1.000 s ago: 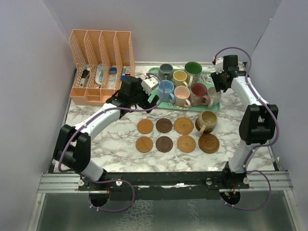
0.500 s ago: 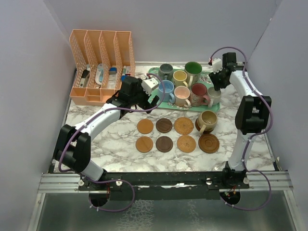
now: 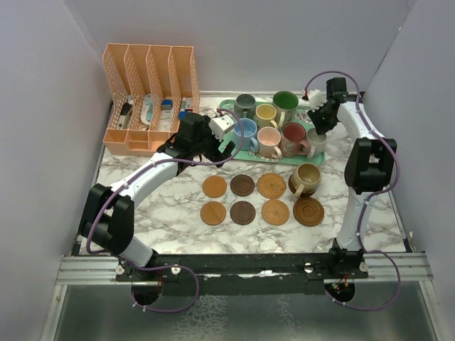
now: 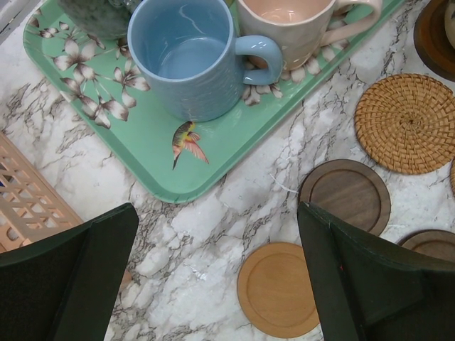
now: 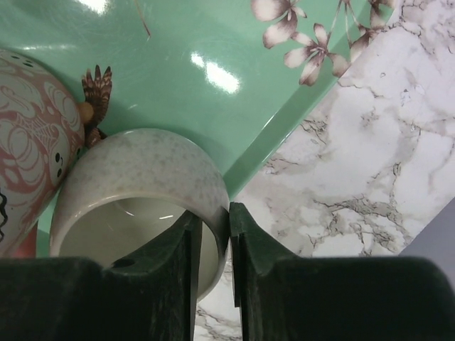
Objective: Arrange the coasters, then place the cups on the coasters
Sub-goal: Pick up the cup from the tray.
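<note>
- The right gripper point(image 5: 229, 213) is clamped on the rim of the cream-white cup point(image 5: 142, 170), one finger inside the wall and one outside.
- That cream-white cup stands at the right near corner of the tray point(image 5: 185, 64), just beside a dark red patterned cup point(image 5: 28, 163).
- The left gripper point(image 4: 217, 220) hangs with its fingers wide apart and nothing between them, above the marble just off the tray's left near corner.
- The blue cup point(image 4: 186, 57) stands on the tray ahead of the left gripper and apart from it, its handle pointing towards the pink cup point(image 4: 298, 21).
- The coasters point(image 3: 242, 212) lie in two rows on the side of the tray nearer the arms.
- The tan cup point(image 3: 307, 177) sits on a coaster nearest the tray's right end.
</note>
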`<state>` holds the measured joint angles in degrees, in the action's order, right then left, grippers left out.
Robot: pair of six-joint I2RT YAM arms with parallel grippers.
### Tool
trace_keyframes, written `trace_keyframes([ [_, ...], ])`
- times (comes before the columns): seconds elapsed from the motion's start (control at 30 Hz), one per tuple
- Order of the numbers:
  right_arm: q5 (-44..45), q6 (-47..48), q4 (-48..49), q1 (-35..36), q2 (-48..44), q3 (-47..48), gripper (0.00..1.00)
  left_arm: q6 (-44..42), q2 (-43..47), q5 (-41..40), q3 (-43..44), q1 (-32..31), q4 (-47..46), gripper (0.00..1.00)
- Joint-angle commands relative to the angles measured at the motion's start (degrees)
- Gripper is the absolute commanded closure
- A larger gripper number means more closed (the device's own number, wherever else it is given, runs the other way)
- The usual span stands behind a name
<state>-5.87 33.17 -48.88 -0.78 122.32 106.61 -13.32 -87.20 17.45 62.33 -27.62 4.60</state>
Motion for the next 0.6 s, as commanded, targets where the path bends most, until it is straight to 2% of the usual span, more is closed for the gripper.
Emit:
trace_keyframes([
  [0.0,-1.1,2.5,-1.4,-0.4,0.4,1.8,0.82,-0.6,1.1,0.2,-0.1,-0.3,-0.5,0.01],
  [0.33,-0.6,3.5,-3.0,-2.2,-1.4,3.2,0.98,-0.7,0.9,0.2,0.0,-0.4,-0.5,0.01],
  [0.57,0.2,2.8,-5.0,-5.3,-5.3,5.2,0.99,-0.7,0.8,0.1,0.2,-0.4,-0.3,0.01],
])
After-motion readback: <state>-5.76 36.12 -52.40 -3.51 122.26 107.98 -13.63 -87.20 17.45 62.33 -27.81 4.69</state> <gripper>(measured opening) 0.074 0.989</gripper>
